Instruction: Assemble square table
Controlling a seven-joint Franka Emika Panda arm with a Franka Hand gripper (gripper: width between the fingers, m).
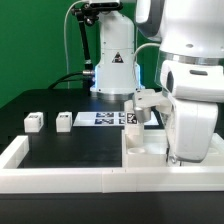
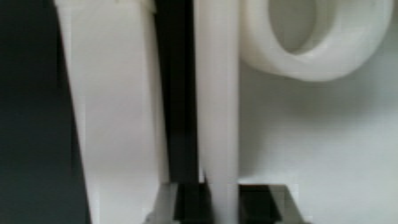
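The square table's white slab (image 1: 146,150) lies at the exterior view's right, by the corner of the white rail, partly hidden by the arm. In the wrist view a thin white edge of the slab (image 2: 215,90) runs straight between my fingers. A rounded recess (image 2: 327,38) shows on its broad face. My gripper (image 2: 217,204) is shut on that edge, with a dark fingertip (image 2: 267,203) pressed against each side. In the exterior view the gripper (image 1: 171,156) sits low over the slab's near side. Two small white legs (image 1: 33,122) (image 1: 65,121) stand apart on the black surface at the left.
The marker board (image 1: 104,119) lies flat behind the slab, left of the gripper. A long white rail (image 1: 60,178) borders the front and left of the black surface. In the wrist view a wider white bar (image 2: 107,100) runs beside the gripped edge across a dark gap.
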